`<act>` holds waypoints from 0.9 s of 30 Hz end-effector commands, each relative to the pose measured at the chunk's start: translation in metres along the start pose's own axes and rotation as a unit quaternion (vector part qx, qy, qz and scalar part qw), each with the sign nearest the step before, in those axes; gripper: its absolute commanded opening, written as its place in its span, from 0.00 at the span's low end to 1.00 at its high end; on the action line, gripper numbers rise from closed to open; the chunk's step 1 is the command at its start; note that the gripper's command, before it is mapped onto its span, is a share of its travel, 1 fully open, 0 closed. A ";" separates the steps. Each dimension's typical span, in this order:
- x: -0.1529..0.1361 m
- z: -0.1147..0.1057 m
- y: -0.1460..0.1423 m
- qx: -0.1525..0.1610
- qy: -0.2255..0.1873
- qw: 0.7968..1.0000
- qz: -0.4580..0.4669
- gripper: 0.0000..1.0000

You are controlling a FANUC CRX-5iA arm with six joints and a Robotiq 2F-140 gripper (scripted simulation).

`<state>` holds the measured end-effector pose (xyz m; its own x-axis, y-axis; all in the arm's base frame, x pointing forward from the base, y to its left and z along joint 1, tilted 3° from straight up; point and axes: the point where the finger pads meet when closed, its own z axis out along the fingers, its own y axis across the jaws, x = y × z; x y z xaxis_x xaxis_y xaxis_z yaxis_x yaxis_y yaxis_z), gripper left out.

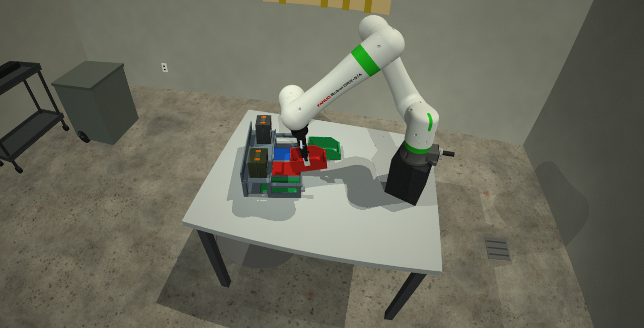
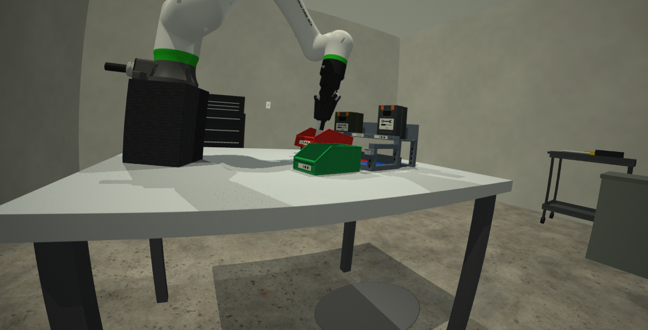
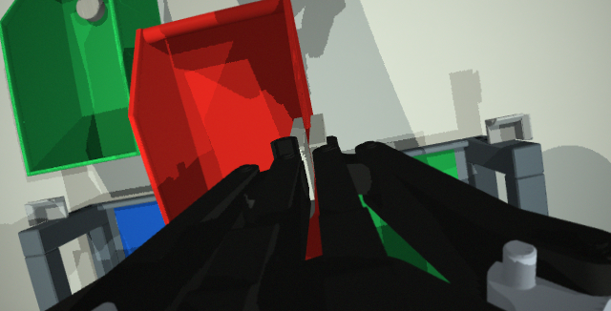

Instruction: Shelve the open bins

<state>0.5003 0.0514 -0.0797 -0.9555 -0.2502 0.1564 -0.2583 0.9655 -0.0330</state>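
- Pinching the thin side wall of the red bin (image 3: 215,92), the gripper (image 3: 310,154) has its fingers nearly together, one on each face of that wall; a wall this thin is why they stand so narrow and yet carry something.
- The red bin hangs off the table (image 1: 324,231), tilted, its rear end over the front of the shelf unit (image 1: 246,164) and its open front pointing away from it; I judge the tilt comes from a grip on one wall only, off the bin's middle.
- The rear end leads, which fits a place that must be entered over a front lip with the front left facing out.
- The red mark (image 1: 284,167) lies on the shelf just below the bin, with a blue mark (image 1: 282,153) on its far side, so the bin appears lined up with its own color.
- The green bin (image 1: 325,147) stands on the table just beside the red one, on the far side, holding a grey round part (image 3: 91,8); it is untouched.
- A green mark (image 3: 436,164) shows on the same level of the shelf unit, on the red mark's near side.
- Whether parts lie in the red bin cannot be told.
- Two dark boxes (image 1: 263,129) stand on the shelf's top board, clear of the entry.
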 end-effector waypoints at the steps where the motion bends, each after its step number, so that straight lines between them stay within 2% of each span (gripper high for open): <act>1: -0.003 -0.001 0.000 0.000 0.000 1.000 0.000 0.00; 27: -0.027 -0.005 0.000 0.000 0.000 1.000 0.000 0.00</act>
<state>0.5254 0.0582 -0.0787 -0.9555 -0.2502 0.1564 -0.2583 0.9655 -0.0329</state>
